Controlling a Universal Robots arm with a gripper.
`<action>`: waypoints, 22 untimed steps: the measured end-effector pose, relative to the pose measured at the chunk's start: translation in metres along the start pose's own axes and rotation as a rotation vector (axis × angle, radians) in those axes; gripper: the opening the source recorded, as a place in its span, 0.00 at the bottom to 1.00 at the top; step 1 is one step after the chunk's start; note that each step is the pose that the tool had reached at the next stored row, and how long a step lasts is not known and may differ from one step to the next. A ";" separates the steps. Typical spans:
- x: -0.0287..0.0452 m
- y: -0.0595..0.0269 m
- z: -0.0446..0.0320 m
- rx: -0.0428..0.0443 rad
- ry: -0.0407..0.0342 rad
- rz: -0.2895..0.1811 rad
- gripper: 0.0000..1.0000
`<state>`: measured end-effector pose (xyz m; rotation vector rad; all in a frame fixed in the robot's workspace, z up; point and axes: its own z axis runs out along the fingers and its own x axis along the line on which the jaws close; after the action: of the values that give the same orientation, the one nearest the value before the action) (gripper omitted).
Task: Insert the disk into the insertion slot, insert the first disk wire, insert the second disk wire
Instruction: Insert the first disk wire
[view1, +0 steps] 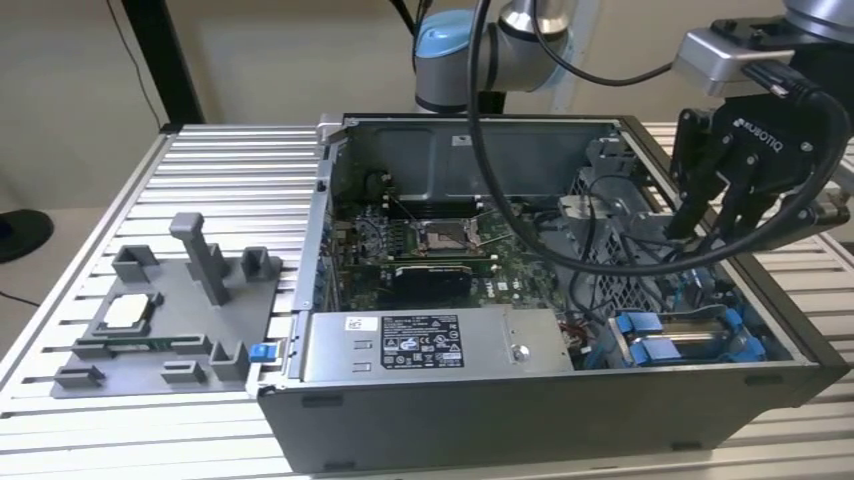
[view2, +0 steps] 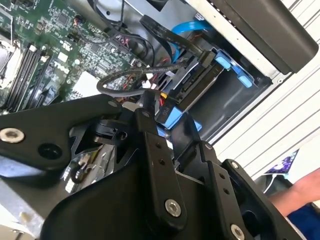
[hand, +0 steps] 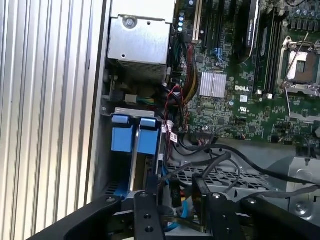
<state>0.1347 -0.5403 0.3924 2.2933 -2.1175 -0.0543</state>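
The disk (view1: 694, 328), in its blue carrier, lies inside the insertion slot (view1: 747, 348) at the near corner of the open computer case on the exterior view's right. Its blue tabs (hand: 134, 134) also appear in the first wrist view. In the second wrist view the disk (view2: 201, 82) has a blue flat wire (view2: 186, 33) and a black wire (view2: 155, 26) running toward its end. My black gripper (view1: 714, 240) hangs just above the case interior, behind the slot. Its fingers (hand: 145, 205) stand apart. A black connector (view2: 164, 107) with red and yellow leads lies close by the fingertips.
A grey power-supply box (view1: 420, 345) with a white label sits beside the slot. The motherboard (view1: 427, 245) fills the case floor, with loose black cables (hand: 220, 160) over a perforated metal plate. A grey fixture tray (view1: 160, 310) stands at the exterior view's left. A person's arm (view2: 300, 192) is outside the case.
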 end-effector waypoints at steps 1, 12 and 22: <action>0.0000 -0.0004 0.0000 0.0000 -0.0002 -0.002 1.00; 0.0002 -0.0035 0.0003 -0.0001 0.0002 -0.015 1.00; 0.0002 -0.0035 0.0008 -0.0002 0.0003 -0.015 0.00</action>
<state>0.1382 -0.5402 0.3915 2.3094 -2.0998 -0.0543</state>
